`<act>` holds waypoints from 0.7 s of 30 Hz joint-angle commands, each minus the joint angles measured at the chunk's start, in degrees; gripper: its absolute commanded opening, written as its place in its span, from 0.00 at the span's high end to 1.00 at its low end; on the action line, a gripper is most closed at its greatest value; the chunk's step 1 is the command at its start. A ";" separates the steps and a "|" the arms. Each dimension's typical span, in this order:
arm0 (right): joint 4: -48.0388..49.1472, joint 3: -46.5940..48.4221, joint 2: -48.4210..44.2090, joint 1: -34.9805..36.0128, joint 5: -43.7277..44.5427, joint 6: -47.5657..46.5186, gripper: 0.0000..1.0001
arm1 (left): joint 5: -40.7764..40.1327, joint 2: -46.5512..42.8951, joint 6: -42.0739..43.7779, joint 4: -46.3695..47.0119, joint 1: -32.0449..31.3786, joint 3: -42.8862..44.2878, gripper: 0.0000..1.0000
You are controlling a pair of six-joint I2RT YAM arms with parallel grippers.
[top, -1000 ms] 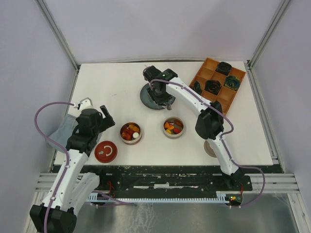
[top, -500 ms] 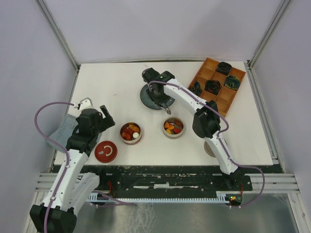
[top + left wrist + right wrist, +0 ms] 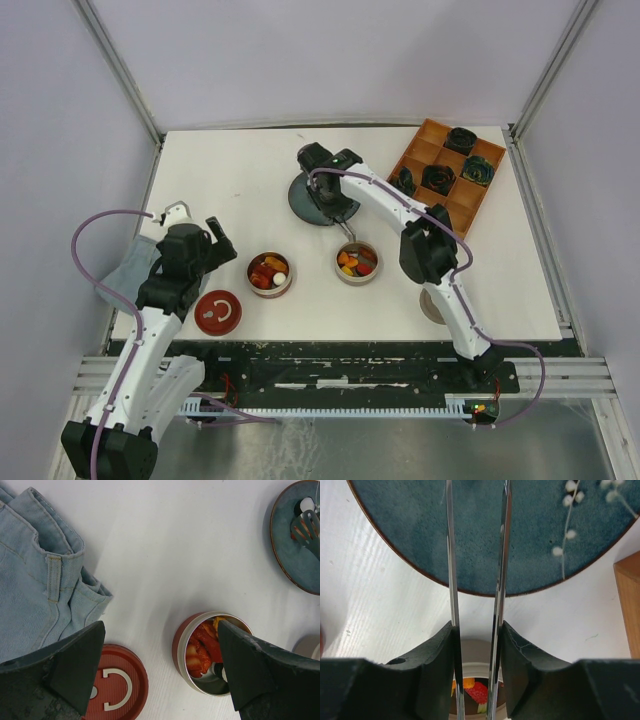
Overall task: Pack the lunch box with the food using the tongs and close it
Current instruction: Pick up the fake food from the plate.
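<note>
Tongs [image 3: 450, 555] show two thin, shiny silver arms, seemingly near-parallel.

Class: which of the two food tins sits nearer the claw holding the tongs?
The right-hand tin, beside the right claw and its tongs; the other tin lies further left, by the red lid.

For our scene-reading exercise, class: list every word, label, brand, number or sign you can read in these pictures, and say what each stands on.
"C": a white curved mark on the red round lid; it may be a logo rather than a letter.
No other words, brands or numbers can be read. The dark blue ceramic plate bears only white flower sprigs, and the light blue denim jeans show no label.
</note>
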 commanded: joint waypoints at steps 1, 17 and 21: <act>2.35 -5.14 -8.86 -0.24 3.32 1.34 0.56 | -0.38 0.04 1.71 2.43 0.11 0.30 0.01; 4.45 -15.56 -17.90 -3.13 -0.88 3.47 0.56 | -0.07 -0.12 1.71 2.63 0.18 0.22 0.01; 4.61 -15.68 -18.63 -3.31 -1.95 3.77 0.56 | -0.07 -0.25 1.71 2.59 0.19 0.21 0.01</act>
